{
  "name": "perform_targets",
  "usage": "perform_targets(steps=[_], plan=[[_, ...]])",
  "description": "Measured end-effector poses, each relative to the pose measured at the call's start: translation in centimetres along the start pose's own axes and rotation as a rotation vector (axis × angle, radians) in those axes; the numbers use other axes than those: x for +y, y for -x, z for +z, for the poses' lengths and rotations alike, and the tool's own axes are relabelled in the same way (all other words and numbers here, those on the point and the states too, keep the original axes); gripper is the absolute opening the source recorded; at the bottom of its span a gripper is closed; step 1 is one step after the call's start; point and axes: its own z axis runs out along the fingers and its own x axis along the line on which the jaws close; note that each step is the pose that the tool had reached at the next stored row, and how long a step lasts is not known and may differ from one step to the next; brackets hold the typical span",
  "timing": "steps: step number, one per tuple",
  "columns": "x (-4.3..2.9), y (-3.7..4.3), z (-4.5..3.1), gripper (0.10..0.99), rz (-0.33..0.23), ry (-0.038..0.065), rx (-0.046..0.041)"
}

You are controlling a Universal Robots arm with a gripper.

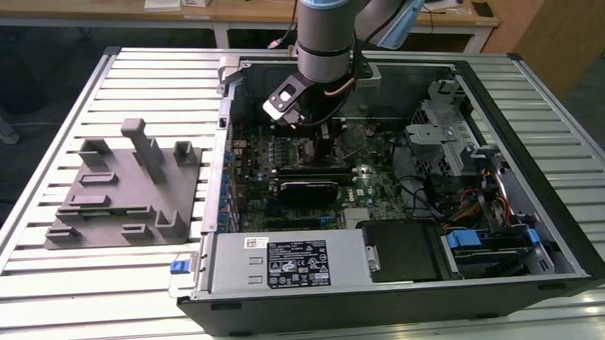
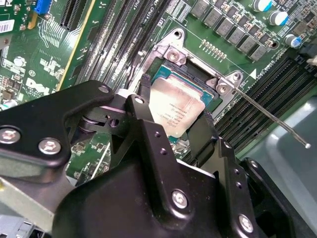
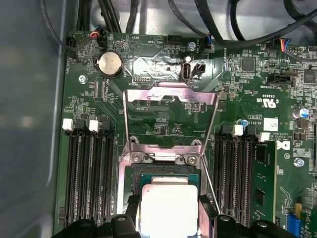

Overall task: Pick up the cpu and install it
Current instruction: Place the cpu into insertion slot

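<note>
The cpu (image 2: 176, 110), a small square chip with a pale metal top, sits low over the open socket (image 2: 166, 74) of a green motherboard (image 3: 237, 89). The gripper (image 2: 176, 116) has its two black fingers (image 2: 208, 126) pressed against opposite edges of the chip, so it is clamped on it.

Being square, the cpu has no long axis. It lies flat with its metal top facing up. In both wrist views its edges run roughly parallel to the socket's sides. Whether it is fully seated or held just above the contacts cannot be told.

On progress, the pick-up looks done and the chip has been brought to its place. The install looks unfinished. The socket's metal load plate (image 3: 171, 94) stands raised on its hinge, and the thin lever (image 2: 267, 113) juts out to one side, unlatched.

Rows of dark memory slots (image 3: 89, 173) flank the socket on both sides. In the exterior view the arm (image 1: 326, 42) reaches down into an open computer case (image 1: 378, 308), close to the case's far wall. The case rests on a slatted metal table (image 1: 161, 92). A grey moulded tray (image 1: 118, 198) lies on that table, between the case and the table's edge at the exterior view's left.
</note>
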Motion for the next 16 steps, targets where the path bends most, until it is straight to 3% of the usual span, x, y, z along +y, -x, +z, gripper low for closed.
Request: perform_targets(steps=[16], plan=[[-0.05,-0.23,0.65,0.541,0.013,-0.001,-0.0004]])
